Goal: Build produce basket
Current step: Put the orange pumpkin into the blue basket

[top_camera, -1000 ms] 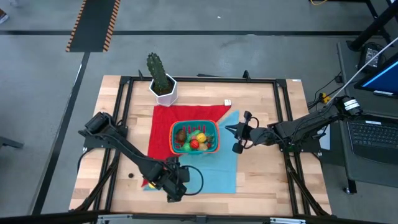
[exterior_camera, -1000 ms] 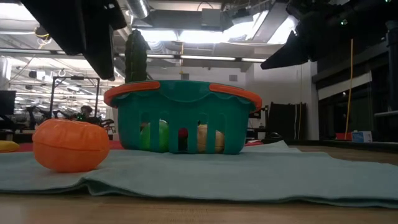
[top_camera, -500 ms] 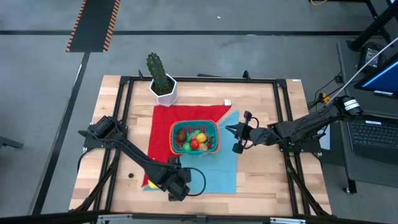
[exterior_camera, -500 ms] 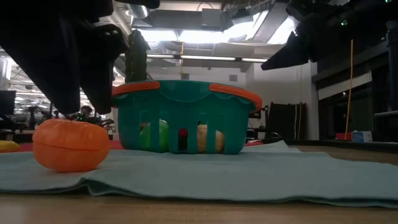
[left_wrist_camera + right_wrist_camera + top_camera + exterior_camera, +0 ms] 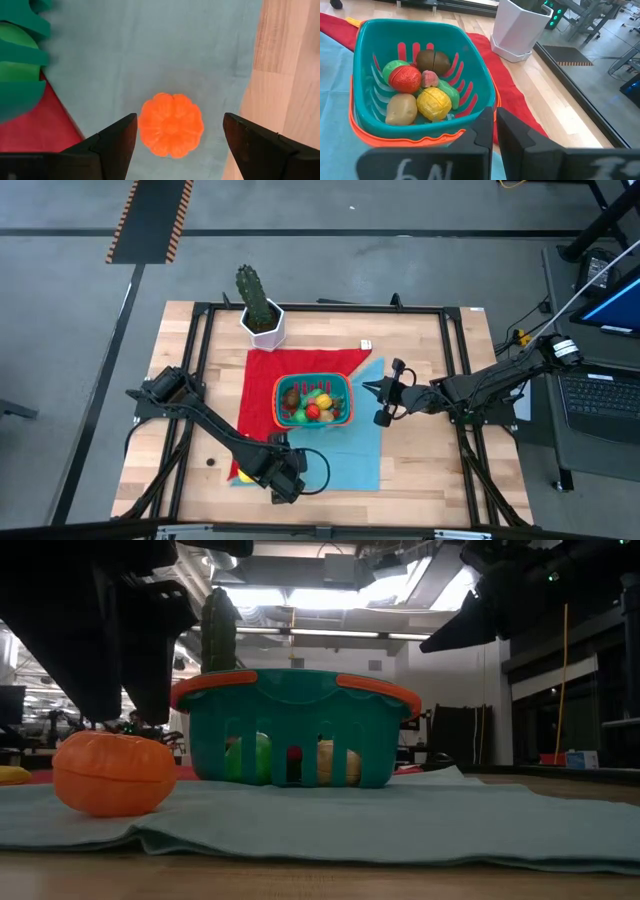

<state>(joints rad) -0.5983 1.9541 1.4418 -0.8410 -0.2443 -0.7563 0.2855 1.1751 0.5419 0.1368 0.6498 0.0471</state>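
Note:
The teal basket (image 5: 313, 402) with an orange-red rim stands on a red cloth and a light blue cloth and holds several toy fruits and vegetables (image 5: 420, 90). An orange ribbed toy fruit (image 5: 171, 125) lies on the blue cloth (image 5: 165, 50) near the table's near edge, also low in the low view (image 5: 113, 773). My left gripper (image 5: 179, 119) is open just above it, one finger on each side, not touching. In the high view the left gripper (image 5: 283, 480) hides the fruit. My right gripper (image 5: 370, 390) waits shut to the right of the basket (image 5: 420, 125).
A white hexagonal cactus pot (image 5: 262, 320) stands at the far left of the cloths. A yellow toy (image 5: 243, 477) lies at the blue cloth's near-left corner, left of my left gripper. A small white block (image 5: 366, 345) sits beyond the red cloth (image 5: 300, 365). Black frame rails border the table.
My left gripper has come down toward the orange toy fruit, and its open fingers now hang just above it. The fruit, the basket and my right arm have stayed put.

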